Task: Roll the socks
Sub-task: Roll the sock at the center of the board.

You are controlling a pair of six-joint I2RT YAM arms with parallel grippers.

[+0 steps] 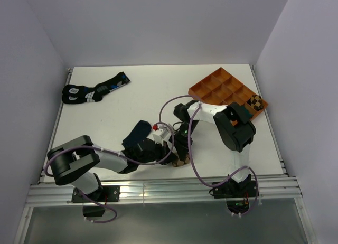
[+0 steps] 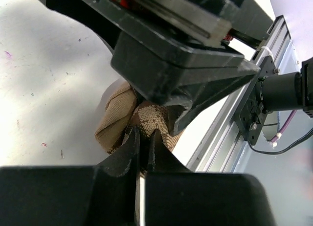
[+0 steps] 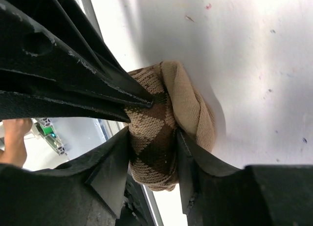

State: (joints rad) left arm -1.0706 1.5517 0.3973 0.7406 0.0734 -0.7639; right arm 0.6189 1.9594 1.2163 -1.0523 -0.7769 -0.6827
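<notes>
The tan sock with dark-brown argyle diamonds [image 1: 182, 160] is a rolled bundle near the table's front edge, between both arms. In the right wrist view my right gripper [image 3: 153, 133] has a finger pressed on each side of the sock bundle [image 3: 188, 99]. My left gripper [image 2: 144, 133] is shut, its tips pinching the sock's patterned edge [image 2: 115, 116]. From above, the left gripper [image 1: 173, 152] and right gripper [image 1: 182, 150] meet over the bundle and hide most of it. A dark navy shape [image 1: 137, 134], seemingly the other sock, lies just behind the left arm.
A pair of black socks with blue and white markings [image 1: 95, 91] lies at the far left. An orange compartment tray [image 1: 222, 88] stands at the far right, with a rolled argyle bundle [image 1: 256, 102] in one cell. The metal rail [image 1: 158, 188] runs along the front edge, close to the sock.
</notes>
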